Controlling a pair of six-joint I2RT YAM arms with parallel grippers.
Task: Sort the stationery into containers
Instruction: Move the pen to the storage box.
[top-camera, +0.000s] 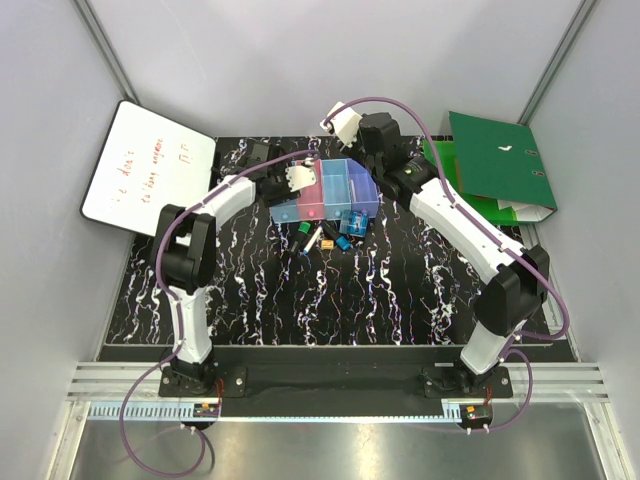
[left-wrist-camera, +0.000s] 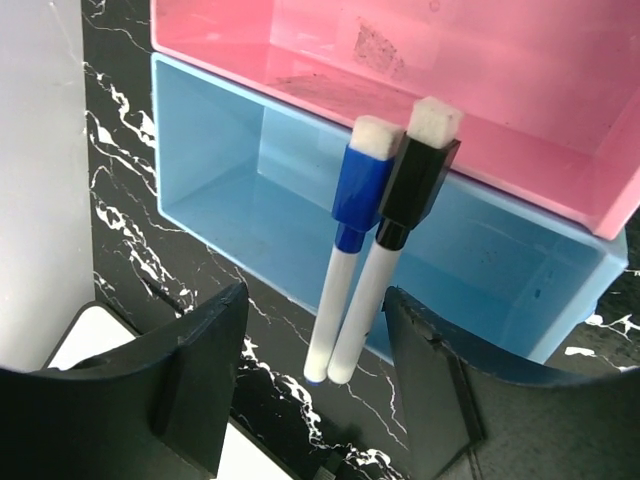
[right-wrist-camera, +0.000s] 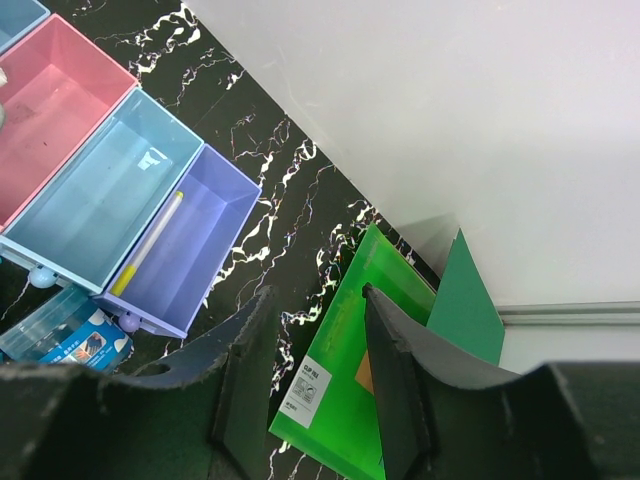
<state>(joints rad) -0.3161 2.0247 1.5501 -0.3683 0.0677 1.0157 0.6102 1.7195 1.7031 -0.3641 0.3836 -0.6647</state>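
The joined bins (top-camera: 325, 193) stand at the table's back middle. In the left wrist view, two white markers, one blue-capped (left-wrist-camera: 345, 270) and one black-capped (left-wrist-camera: 395, 255), lean over the rim of the light blue bin (left-wrist-camera: 230, 190), beside the pink bin (left-wrist-camera: 300, 50). My left gripper (left-wrist-camera: 315, 325) is open around their lower ends, touching neither; it also shows in the top view (top-camera: 284, 183). My right gripper (right-wrist-camera: 318, 300) is open and empty, above the table between the purple bin (right-wrist-camera: 195, 235) and the binder. A yellow-tipped pen (right-wrist-camera: 150, 245) lies in the purple bin.
Loose pieces lie just in front of the bins: a green marker (top-camera: 300, 229), a yellow piece (top-camera: 316, 240), blue items (top-camera: 350, 225). The green binder (top-camera: 492, 165) lies at the back right and the whiteboard (top-camera: 145, 165) at the back left. Grey walls enclose the table.
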